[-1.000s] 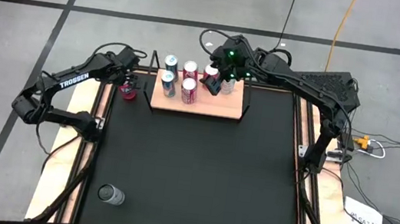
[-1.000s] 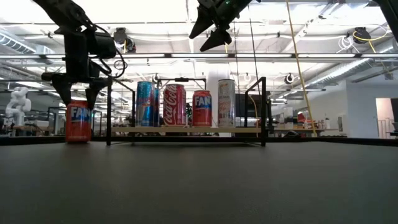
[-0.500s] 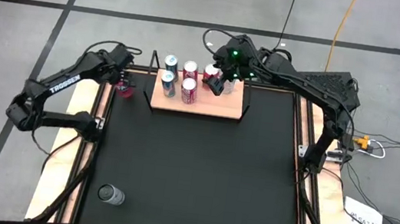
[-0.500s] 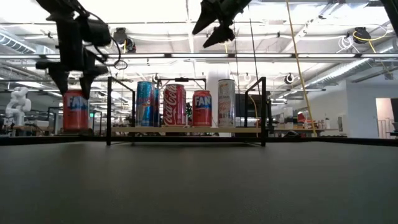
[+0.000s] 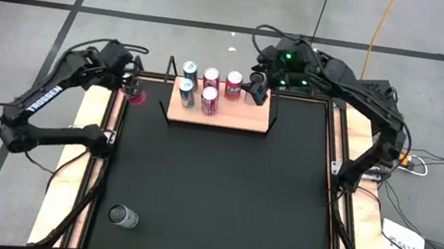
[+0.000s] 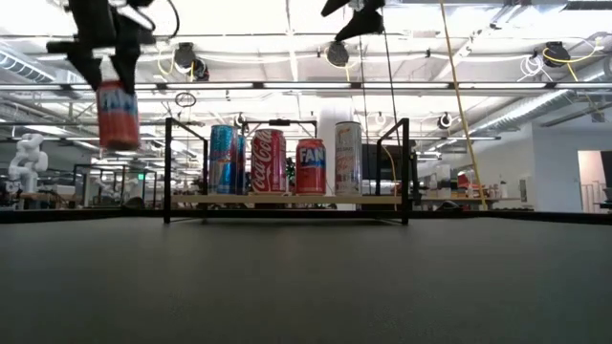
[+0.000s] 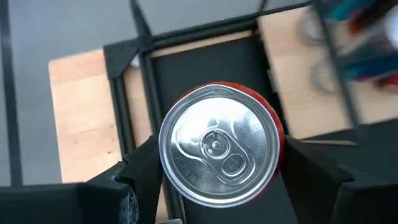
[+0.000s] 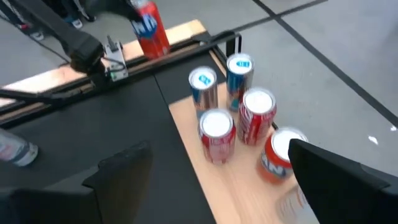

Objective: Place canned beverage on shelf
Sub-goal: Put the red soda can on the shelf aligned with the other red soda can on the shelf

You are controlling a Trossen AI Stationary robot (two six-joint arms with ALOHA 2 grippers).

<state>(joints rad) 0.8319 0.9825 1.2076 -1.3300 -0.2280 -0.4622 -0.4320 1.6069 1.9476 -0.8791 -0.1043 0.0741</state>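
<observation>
My left gripper (image 5: 128, 83) is shut on a red Fanta can (image 6: 118, 113), held high above the table's far left corner, left of the shelf; the can's silver top fills the left wrist view (image 7: 217, 146). The shelf (image 5: 235, 119), a light-wood board with thin black rods (image 6: 406, 167), stands at the table's far edge and carries several upright cans (image 5: 209, 100) on their bases. My right gripper (image 5: 258, 88) is open and empty, high above the shelf's right part (image 6: 356, 11). My left gripper pinches the Fanta can's upper side wall (image 7: 277, 132) between its two fingers (image 7: 140, 169), one on either side of the rim. The fingers come from above, pointing down. The can hangs upright below them (image 6: 118, 91), lifted clear of the table.
A silver can (image 5: 122, 215) lies on its side near the table's near left corner. The black table top (image 5: 213, 192) has wooden edges (image 5: 70, 165). The shelf's board shows bare wood (image 8: 233, 186) near its front right.
My left gripper has risen straight up with the Fanta can, which has gone from standing on the table to hanging upright well clear of it. My right gripper has risen higher and drawn toward the table's right edge, away from the cans.
</observation>
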